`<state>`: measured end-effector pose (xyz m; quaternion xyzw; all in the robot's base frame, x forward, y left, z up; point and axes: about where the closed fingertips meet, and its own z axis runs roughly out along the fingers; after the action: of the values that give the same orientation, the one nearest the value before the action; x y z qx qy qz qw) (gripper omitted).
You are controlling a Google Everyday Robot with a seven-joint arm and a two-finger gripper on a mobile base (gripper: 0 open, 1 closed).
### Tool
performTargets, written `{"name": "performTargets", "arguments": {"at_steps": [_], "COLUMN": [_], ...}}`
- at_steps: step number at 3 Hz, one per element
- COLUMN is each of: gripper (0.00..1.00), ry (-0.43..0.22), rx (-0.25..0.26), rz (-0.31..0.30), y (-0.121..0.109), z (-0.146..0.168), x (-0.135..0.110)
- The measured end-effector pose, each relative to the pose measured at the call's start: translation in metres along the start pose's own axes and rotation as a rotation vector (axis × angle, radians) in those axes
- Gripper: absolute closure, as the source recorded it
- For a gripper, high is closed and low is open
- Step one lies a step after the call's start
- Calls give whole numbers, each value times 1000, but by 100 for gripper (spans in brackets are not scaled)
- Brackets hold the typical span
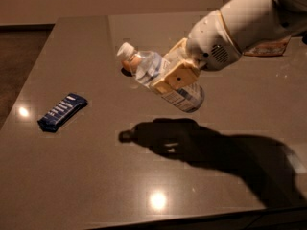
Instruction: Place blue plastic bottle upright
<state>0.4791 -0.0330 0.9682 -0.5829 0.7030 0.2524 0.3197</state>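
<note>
Gripper: you see the gripper (169, 70) above the middle of the table (96, 176), at the end of the white arm (240, 28) that reaches in from the upper right.
Fingers: they are clamped across the body of the blue plastic bottle (148, 65); the near tan pad (175, 78) lies flat against its side, and the far finger shows just behind it.
Bottle position: you have it held in the air, clear of the tabletop, with nothing but the gripper touching it.
Bottle attitude: it is tilted, closer to lying than to standing, with the white cap (125, 49) pointing up and to the left and the base hanging lower right.
Bottle label: the pale printed band sits at the lower end, just past the near pad.
Shadow: a dark shadow (192, 140) of arm and bottle falls on the table below and in front of the gripper, apart from the bottle itself.
Orange: you can make out only a sliver of the orange (125, 65), behind the bottle's neck.
Blue wrapper: a dark blue snack bar (62, 111) lies flat on the left side of the table, well apart from the gripper.
Far right: a jar (268, 47) rests beyond the arm, mostly hidden by it.
</note>
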Motion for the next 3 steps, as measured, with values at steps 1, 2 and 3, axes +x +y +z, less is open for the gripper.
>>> {"name": "performTargets", "arguments": {"at_steps": [1,2,3], "gripper": [100,100,100], "ry": [-182,-367,-518], "rx": [20,21,26], "rz": [73,105,115], "y": [-9,-17,-21], "z": [2,4,2], "x": [0,2,7]}}
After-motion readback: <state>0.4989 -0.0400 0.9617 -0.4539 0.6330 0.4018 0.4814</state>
